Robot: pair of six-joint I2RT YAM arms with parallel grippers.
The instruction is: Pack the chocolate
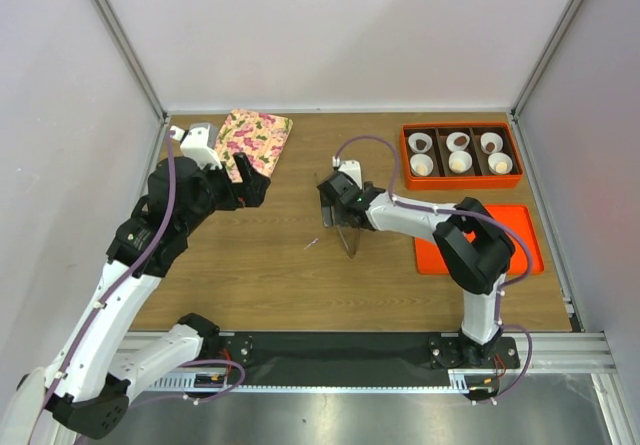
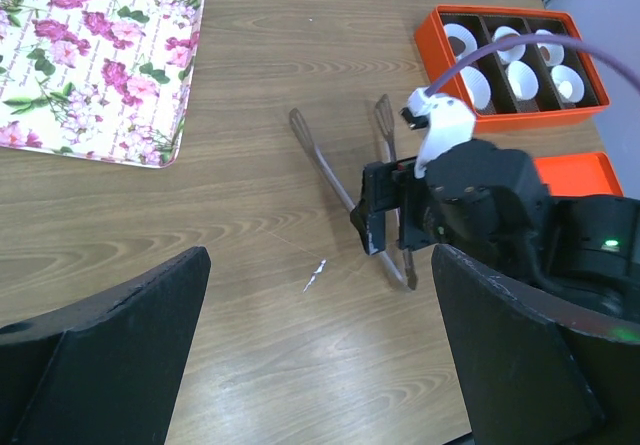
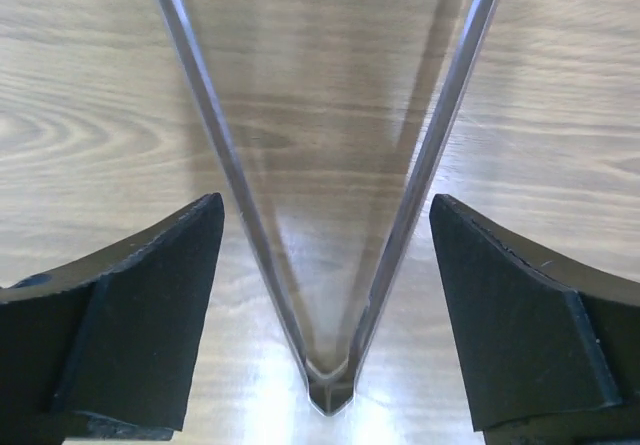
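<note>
Dark brown chocolate lumps seem to sit in the back cups (image 1: pixel 458 142) of the orange box (image 1: pixel 405 155) at the back right; they are too small to be sure. Metal tongs (image 1: pixel 347 233) lie on the wooden table, also showing in the left wrist view (image 2: pixel 330 170) and the right wrist view (image 3: pixel 330 390). My right gripper (image 1: pixel 338 210) (image 3: pixel 327 205) is open, its fingers (image 3: pixel 120 325) on either side of the tongs near the hinge end, not touching them. My left gripper (image 1: pixel 255 187) (image 2: pixel 320 365) is open and empty, above the table beside the floral tray.
A floral tray (image 1: pixel 253 141) (image 2: pixel 90 55) lies at the back left. An orange lid (image 1: pixel 525 227) lies at the right, partly under the right arm. A small white scrap (image 2: pixel 316 275) lies near the tongs. Grey walls close the back and sides.
</note>
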